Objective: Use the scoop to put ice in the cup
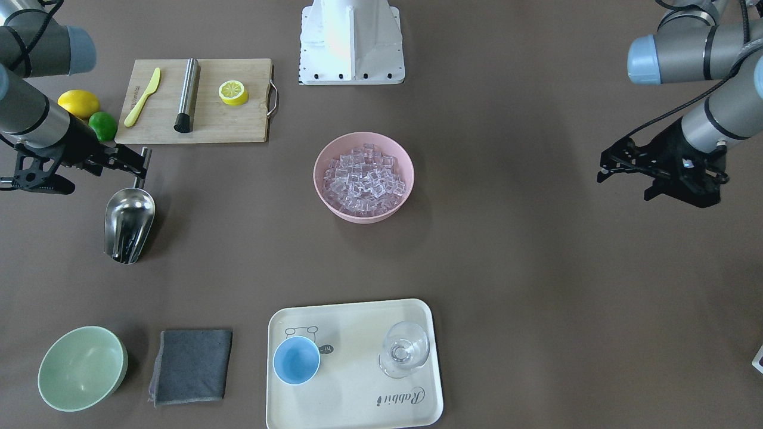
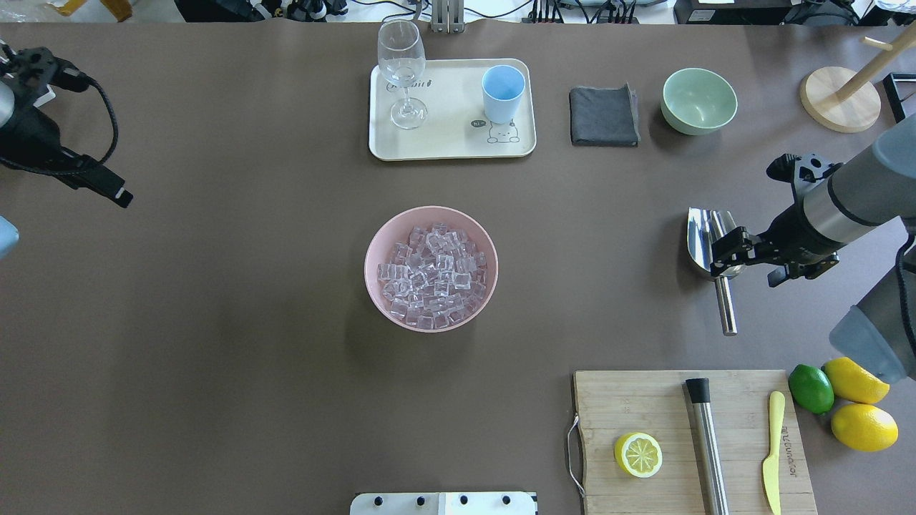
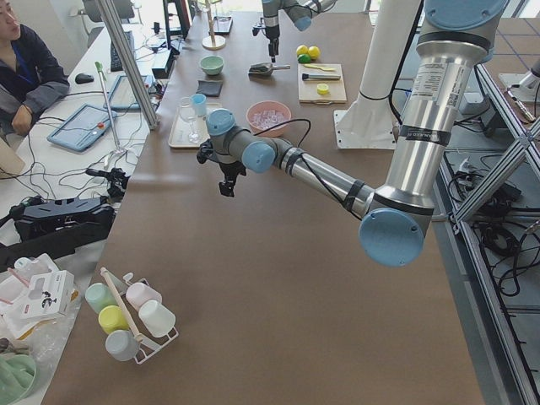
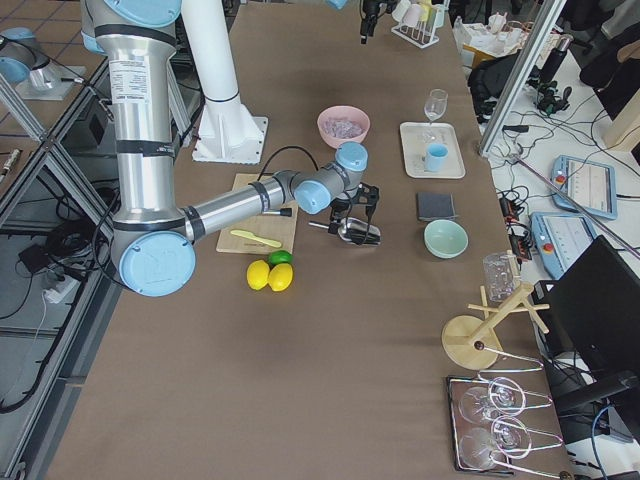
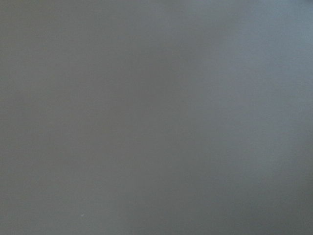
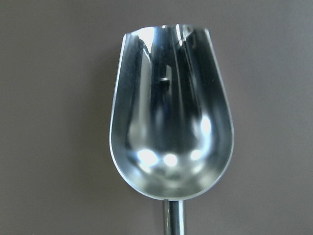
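The steel scoop (image 1: 128,223) lies on the table at my right side, its trough facing up and its rod handle pointing toward the robot. My right gripper (image 1: 143,164) hovers over the join of handle and trough and looks open. The right wrist view shows the empty trough (image 6: 171,122) and no fingers. The ice (image 1: 363,179) is heaped in a pink bowl (image 1: 320,161) at the table's middle. The light-blue cup (image 1: 296,360) stands empty on a cream tray (image 1: 351,411). My left gripper (image 1: 603,167) looks open and empty, far off at the left side.
A clear wine glass (image 1: 405,351) stands on the tray beside the cup. A grey cloth (image 1: 191,366) and a pale green bowl (image 1: 80,368) lie near the tray. A cutting board (image 1: 197,101) with a steel cylinder, yellow knife and lemon half sits near the scoop.
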Robot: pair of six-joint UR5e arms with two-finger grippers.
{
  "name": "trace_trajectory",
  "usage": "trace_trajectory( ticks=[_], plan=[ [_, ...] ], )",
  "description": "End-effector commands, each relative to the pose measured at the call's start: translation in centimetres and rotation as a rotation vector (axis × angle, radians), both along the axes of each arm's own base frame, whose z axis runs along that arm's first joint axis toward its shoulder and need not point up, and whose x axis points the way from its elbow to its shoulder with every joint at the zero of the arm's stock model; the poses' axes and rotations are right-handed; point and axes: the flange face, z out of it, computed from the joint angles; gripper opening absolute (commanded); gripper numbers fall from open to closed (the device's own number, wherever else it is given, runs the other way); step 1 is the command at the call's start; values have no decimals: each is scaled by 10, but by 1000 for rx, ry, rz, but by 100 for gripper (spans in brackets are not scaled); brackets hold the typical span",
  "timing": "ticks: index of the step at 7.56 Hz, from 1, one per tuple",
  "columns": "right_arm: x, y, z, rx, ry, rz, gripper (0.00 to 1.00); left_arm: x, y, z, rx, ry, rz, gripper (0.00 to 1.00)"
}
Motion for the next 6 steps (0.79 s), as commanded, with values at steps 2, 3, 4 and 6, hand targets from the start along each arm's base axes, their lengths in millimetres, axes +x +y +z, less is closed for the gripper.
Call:
trace_trajectory(
  ticks=[2,3,4,6],
  plan=[
    [-51,36,17,22,85,-80,100,103,40,-47,304,72,122,98],
    [-54,38,17,19,87,-87,100,116,42,-59,340,101,138,98],
    [-57,40,19,1,107,-95,99,124,38,-79,369,123,143,98],
    [-57,40,21,1,110,-103,82,142,42,-85,403,131,166,98]
  ],
)
